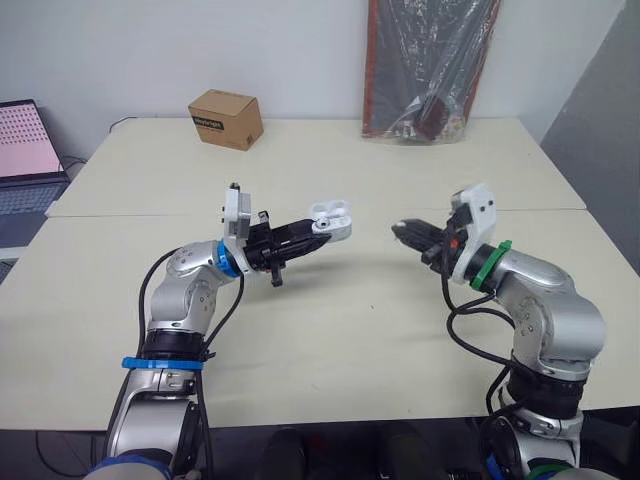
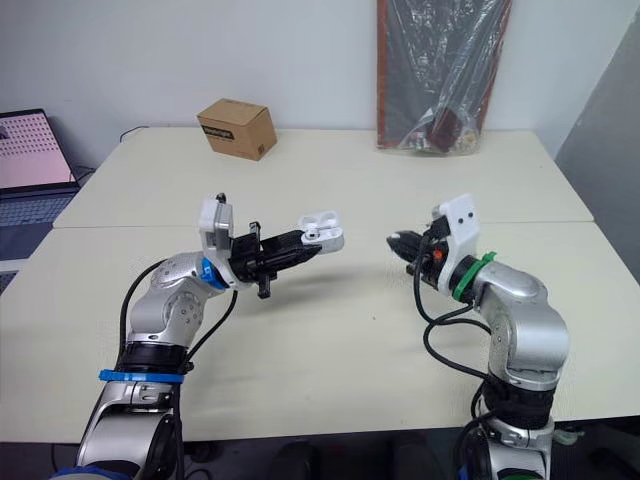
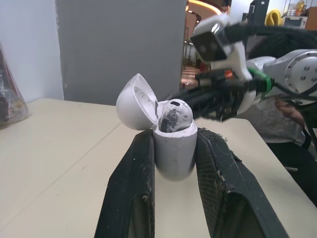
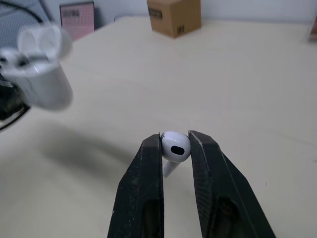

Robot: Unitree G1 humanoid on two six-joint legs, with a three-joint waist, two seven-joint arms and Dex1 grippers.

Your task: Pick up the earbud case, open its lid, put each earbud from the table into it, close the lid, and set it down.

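Near right: your right gripper (image 4: 174, 138) is clamping an earbud (image 4: 175, 146) above the table (image 1: 350, 340) | centre-left: your left gripper (image 3: 174, 134) is pinching the earbud case (image 3: 173, 156) aloft, lid (image 3: 136, 101) hanging open, one bud (image 3: 172, 116) seemingly sitting inside | you should be turning the stem (image 4: 168, 170) down, easing it in beside that bud, keeping the case steady | far left: cardboard box (image 1: 226, 118) sitting well apart.

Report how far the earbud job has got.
Done: earbud case lifted in the left jaws, lid open, one earbud seated inside. In hand: second earbud pinched in the right jaws. Left: insert it, close the lid, set the case down.
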